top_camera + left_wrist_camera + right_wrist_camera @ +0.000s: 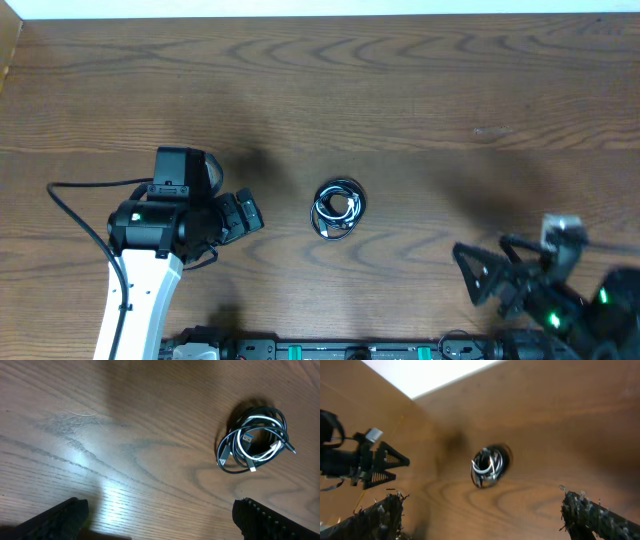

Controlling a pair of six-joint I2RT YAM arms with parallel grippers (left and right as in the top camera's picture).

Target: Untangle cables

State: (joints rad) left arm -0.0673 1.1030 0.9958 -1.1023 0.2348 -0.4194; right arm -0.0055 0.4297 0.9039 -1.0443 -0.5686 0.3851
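**A:** Status on the cables [339, 209]?

**B:** One tight little coil mid-table [420, 90], between the arms, nothing touching it. The left gripper [245, 215] sits near the coil's left side, jaws spread wide and empty. The right gripper [485, 275] is farther off, toward the near right edge. Also spread, also empty.

**A:** Anything separated yet?

**B:** Doesn't look like it. The white cord [260, 422] is looped inside the black cords [281, 419], and a couple of plugs [223, 455] stick out at one edge of the bundle.

**A:** How would you take it?

**B:** Left arm goes in first, since it's closest. Come down low because the strands lie flat on the wood. Pinch one outer black loop only, not the whole coil. Then the right takes the white cord near its plug and draws it out slowly, away from the left.

**A:** Risks?

**B:** Catching two strands at once, or the coil sliding on the smooth table — it looks light. Pin first, then pull.
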